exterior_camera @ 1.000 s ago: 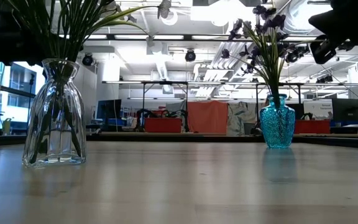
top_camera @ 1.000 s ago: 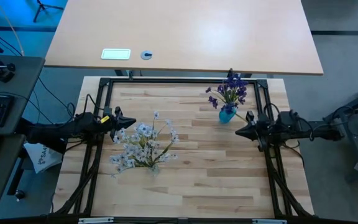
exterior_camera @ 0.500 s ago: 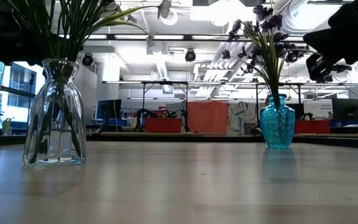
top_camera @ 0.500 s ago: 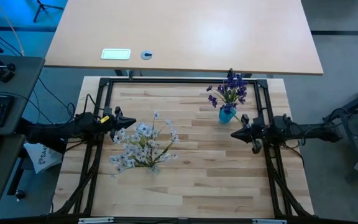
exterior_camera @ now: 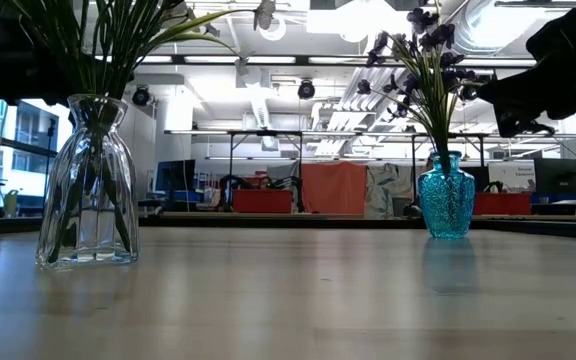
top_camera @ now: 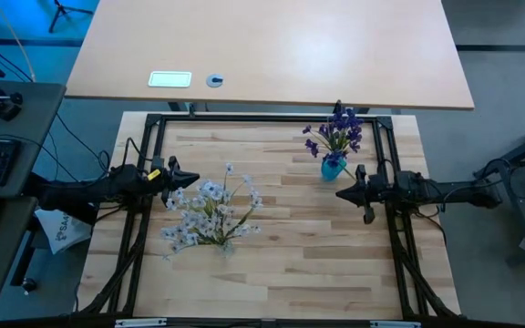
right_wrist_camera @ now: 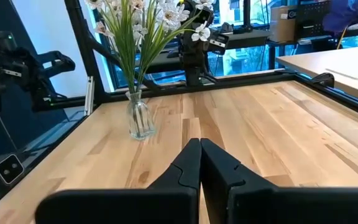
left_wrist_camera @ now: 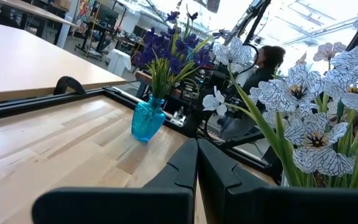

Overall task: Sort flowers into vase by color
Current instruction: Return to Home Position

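Dark purple flowers (top_camera: 337,133) stand with their stems in a small blue vase (top_camera: 333,168) at the table's far right. Pale white flowers (top_camera: 210,211) stand with their stems in a clear glass vase (exterior_camera: 88,185) at the table's left. My left gripper (top_camera: 174,177) is shut and empty, level above the left edge beside the white blooms. My right gripper (top_camera: 342,193) is shut and empty, level above the right edge just near of the blue vase. In the wrist views both pairs of fingers (left_wrist_camera: 196,163) (right_wrist_camera: 199,163) meet with nothing between them.
A black frame (top_camera: 262,118) runs round the wooden table (top_camera: 281,264). Bare wood lies in the middle and along the near edge. Beyond the far edge stands a second table (top_camera: 272,55) with a white card (top_camera: 169,79) and a small round thing (top_camera: 214,80).
My right gripper has sunk and come a little toward the table's middle, rolling slightly, and stayed shut and empty. The left arm, both vases and the flowers have kept still.
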`<state>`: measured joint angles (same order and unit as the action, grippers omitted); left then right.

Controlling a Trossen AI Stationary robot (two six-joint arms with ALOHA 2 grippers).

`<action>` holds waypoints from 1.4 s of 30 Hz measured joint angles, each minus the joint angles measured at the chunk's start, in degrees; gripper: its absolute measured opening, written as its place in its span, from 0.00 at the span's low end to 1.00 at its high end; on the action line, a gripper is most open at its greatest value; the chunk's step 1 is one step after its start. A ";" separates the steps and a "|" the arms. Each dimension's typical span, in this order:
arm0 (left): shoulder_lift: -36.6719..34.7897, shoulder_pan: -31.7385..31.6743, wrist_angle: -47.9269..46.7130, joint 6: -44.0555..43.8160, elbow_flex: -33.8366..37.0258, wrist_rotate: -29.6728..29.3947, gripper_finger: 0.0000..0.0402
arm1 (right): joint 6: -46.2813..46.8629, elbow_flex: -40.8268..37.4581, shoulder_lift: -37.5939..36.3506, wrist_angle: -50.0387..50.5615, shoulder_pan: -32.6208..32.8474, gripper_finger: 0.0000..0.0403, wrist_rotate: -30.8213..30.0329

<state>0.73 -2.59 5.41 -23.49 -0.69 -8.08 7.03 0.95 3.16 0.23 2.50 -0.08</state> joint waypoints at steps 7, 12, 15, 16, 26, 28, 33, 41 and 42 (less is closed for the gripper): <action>0.00 0.00 0.00 0.01 0.00 0.00 0.00 | 0.00 0.02 0.02 0.09 0.00 0.00 -0.09; 0.00 0.00 -0.02 -0.02 -0.02 0.00 0.00 | -0.02 0.21 -3.15 -2.22 0.61 0.00 0.21; 0.21 0.00 0.39 0.04 -0.11 0.01 0.00 | -0.02 0.04 -3.15 -3.18 0.63 0.00 0.09; 0.05 0.00 0.10 0.06 -0.09 -0.04 0.00 | -0.02 0.04 -3.15 -3.14 0.63 0.00 0.03; -0.52 0.00 0.15 0.07 -0.07 -0.02 0.00 | -0.02 0.04 -2.69 -2.32 0.50 0.00 0.02; -0.52 0.02 -0.28 0.07 -0.07 0.00 0.00 | -0.02 0.04 -2.71 -2.27 0.50 0.00 0.02; -0.52 0.20 -0.62 0.07 -0.07 0.00 0.00 | -0.02 0.04 -2.71 -2.08 0.50 0.00 0.02; -0.52 1.63 -0.87 0.09 -0.07 0.00 0.00 | -0.02 0.04 -2.71 -2.08 0.51 0.00 0.04; -0.52 1.64 -0.87 0.07 -0.07 0.00 0.00 | -0.02 0.04 -2.71 -2.08 0.51 0.00 0.02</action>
<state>0.21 -0.95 4.54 -23.42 -0.75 -8.08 7.01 0.99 0.45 -1.85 3.02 -0.05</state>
